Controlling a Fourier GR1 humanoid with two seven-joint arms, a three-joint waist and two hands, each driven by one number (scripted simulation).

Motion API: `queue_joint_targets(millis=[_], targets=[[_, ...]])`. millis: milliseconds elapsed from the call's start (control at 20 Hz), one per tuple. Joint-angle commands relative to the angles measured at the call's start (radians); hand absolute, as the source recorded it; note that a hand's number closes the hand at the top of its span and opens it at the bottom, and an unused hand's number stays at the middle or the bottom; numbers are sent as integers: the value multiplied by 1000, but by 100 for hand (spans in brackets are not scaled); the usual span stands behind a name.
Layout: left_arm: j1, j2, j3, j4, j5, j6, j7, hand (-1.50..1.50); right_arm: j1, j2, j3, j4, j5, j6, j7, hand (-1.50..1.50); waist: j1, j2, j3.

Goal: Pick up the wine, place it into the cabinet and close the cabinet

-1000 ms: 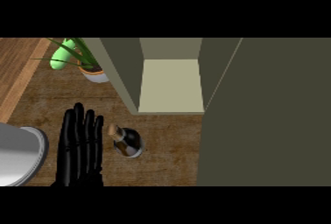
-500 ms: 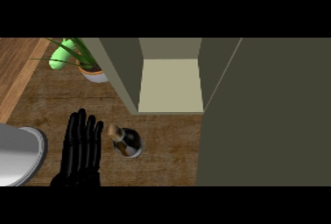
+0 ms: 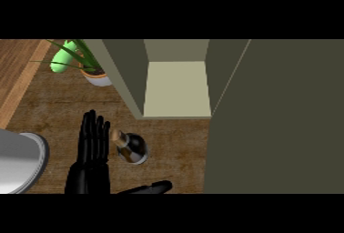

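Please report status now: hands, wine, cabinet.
Left hand open beside wine bottle, not holding it. Right hand not in view. Bottle upright on counter. Cabinet open, path looks clear.

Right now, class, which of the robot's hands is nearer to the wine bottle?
Left. The left hand stands open just left of the wine bottle, fingers alongside it. The other hand, the right, is out of view.

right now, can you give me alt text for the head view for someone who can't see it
A wine bottle stands on a wooden counter in front of an open cabinet, not yet held. The left hand is beside it, fingers straight; its thumb shows at the lower edge. A potted plant sits upper left, a grey sink at the left.
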Motion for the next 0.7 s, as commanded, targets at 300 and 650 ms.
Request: queue_joint_targets(millis=[300, 650], targets=[[136, -6, 121, 124, 202, -169, -301, -150, 72, 6, 14, -223, -48, -14, 103, -150, 5, -3, 1], [132, -63, 199, 310, 289, -294, -467, -150, 68, -7, -40, -196, -90, 18, 70, -150, 5, -1, 2]])
